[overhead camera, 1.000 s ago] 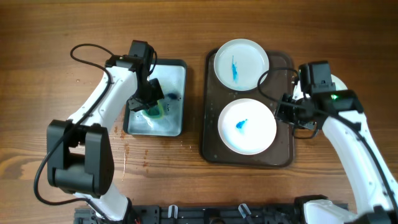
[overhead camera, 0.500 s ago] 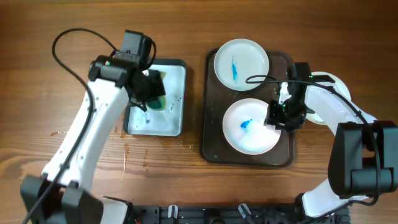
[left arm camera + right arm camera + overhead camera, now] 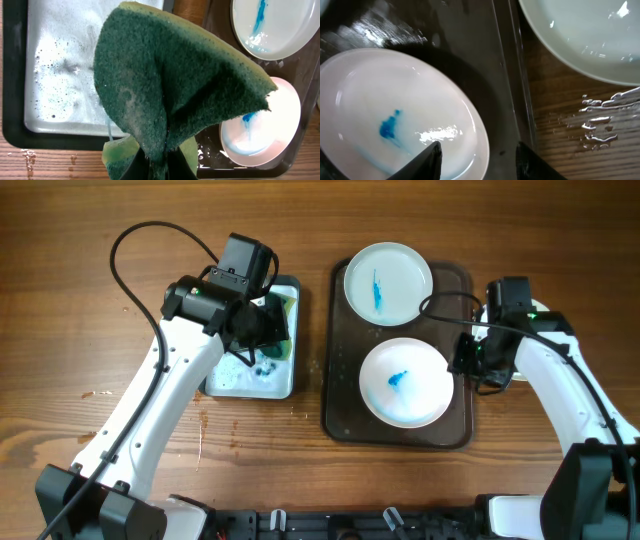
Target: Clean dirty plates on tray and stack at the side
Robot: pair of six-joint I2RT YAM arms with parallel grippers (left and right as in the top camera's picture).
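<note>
Two white plates with blue smears lie on the dark tray [image 3: 340,395]: the far plate [image 3: 388,279] and the near plate [image 3: 404,383]. My left gripper [image 3: 268,332] is shut on a green sponge [image 3: 170,85] and holds it above the right edge of the soapy basin [image 3: 232,380]. My right gripper [image 3: 470,360] is open, its fingers either side of the near plate's right rim [image 3: 482,135]. A clean white plate [image 3: 580,35] lies on the table to the right of the tray, partly hidden by the right arm in the overhead view.
The basin holds foamy water [image 3: 65,75]. Water drops lie on the wood [image 3: 605,120] by the clean plate. A black cable [image 3: 150,235] loops over the table at the back left.
My left gripper has lifted the sponge out of the basin and moved it right toward the tray. My right gripper has shifted right to the near plate's rim.
</note>
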